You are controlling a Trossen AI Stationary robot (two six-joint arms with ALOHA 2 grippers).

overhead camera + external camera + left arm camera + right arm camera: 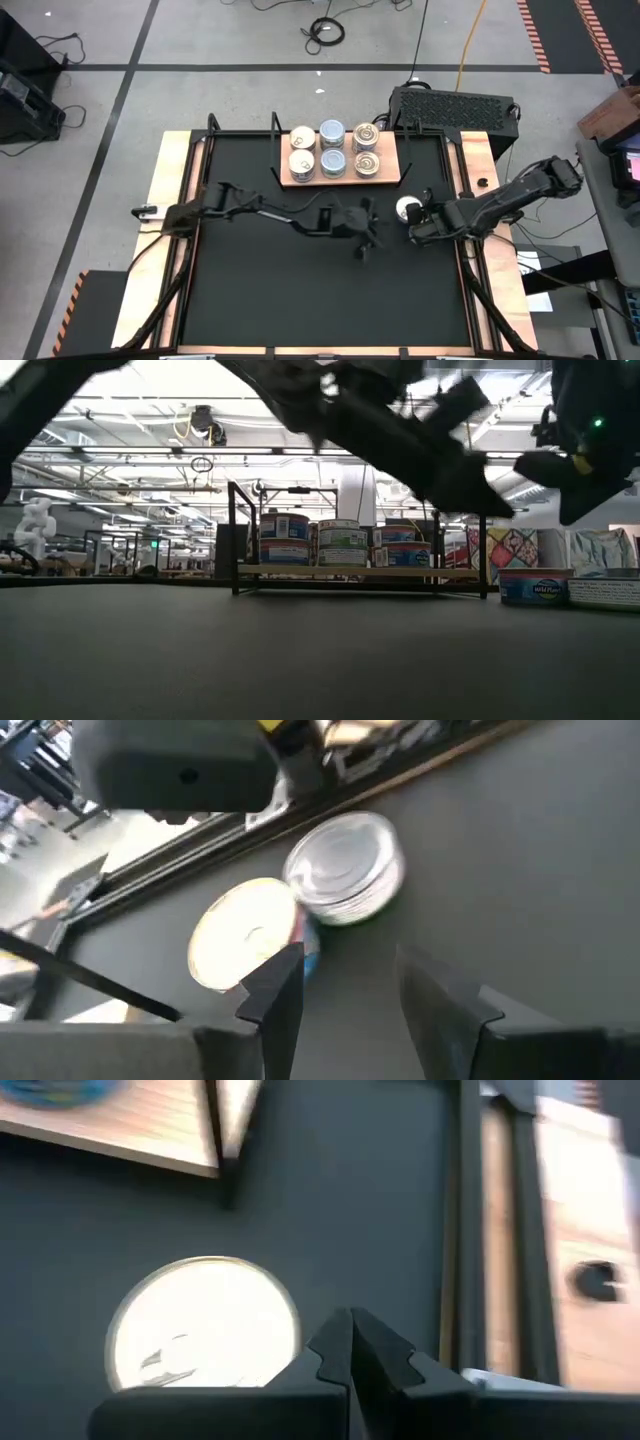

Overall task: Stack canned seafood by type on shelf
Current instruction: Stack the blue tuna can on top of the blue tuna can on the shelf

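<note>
My left gripper (345, 995), jaws apart and empty, faces two loose tins: silver tin (345, 867) ahead, cream tin (248, 932) beside. Right gripper (350, 1342) shut, nearer the cream tin. Shelf (343, 178) beyond.

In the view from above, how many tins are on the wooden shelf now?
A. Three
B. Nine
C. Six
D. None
C: the high view shows six tin tops on the shelf, in two rows of three; what lies beneath them is hidden from above.
</note>
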